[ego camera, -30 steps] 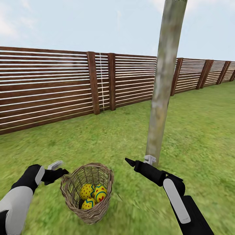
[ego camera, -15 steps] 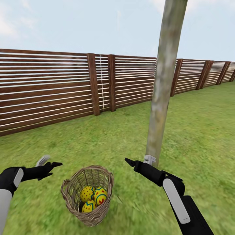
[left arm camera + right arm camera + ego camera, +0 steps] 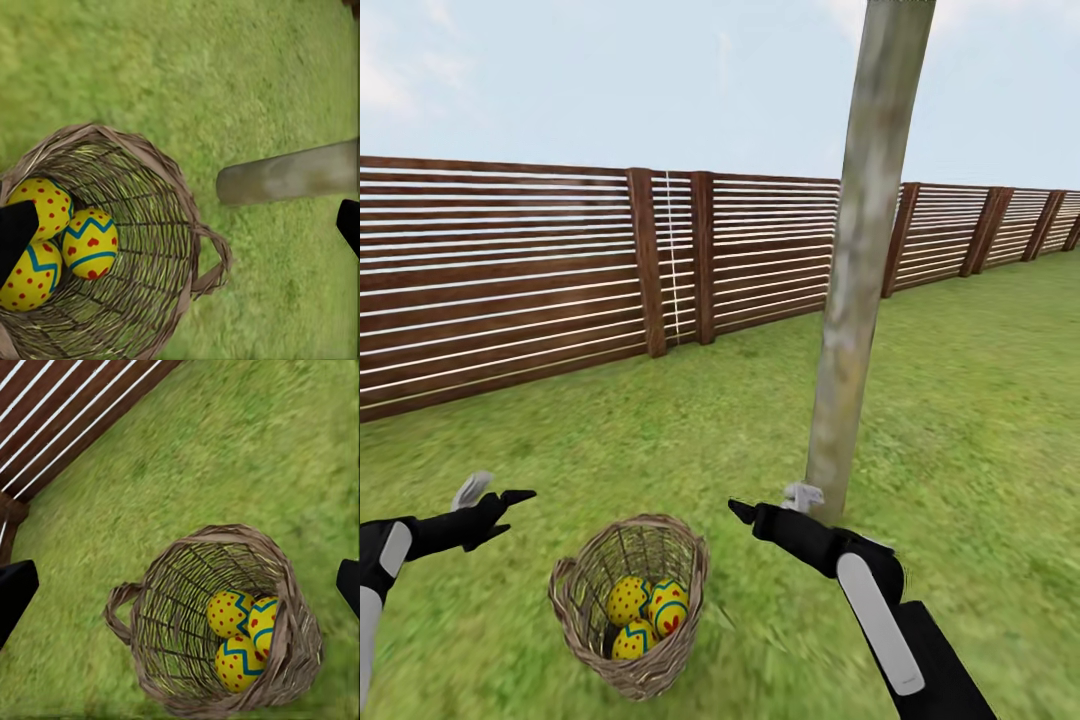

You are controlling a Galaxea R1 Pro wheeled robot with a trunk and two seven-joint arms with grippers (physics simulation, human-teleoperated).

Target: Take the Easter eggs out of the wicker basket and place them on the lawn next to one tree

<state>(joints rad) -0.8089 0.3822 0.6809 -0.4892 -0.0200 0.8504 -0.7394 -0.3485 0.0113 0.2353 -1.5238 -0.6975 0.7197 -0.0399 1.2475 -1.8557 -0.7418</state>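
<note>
The small round brown wicker basket [image 3: 630,603] stands on the green lawn [image 3: 960,420], cradling three yellow red-dotted Easter eggs [image 3: 647,606]. Left gripper [image 3: 500,505] and right gripper [image 3: 765,510] hover spread, empty, flanking it. Beyond, the pale grey tree trunk [image 3: 855,270] crowds the right arm, so reaching carelessly could tip the light basket.

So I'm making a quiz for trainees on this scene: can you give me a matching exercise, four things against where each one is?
Things:
1. eggs
2. basket
3. tree
4. fence

Places:
A. standing on the lawn between the two arms
B. along the far edge of the grass
C. rising just beyond the right tool
D. lying together inside the wicker

Pairs: 1-D, 2-A, 3-C, 4-B
</note>
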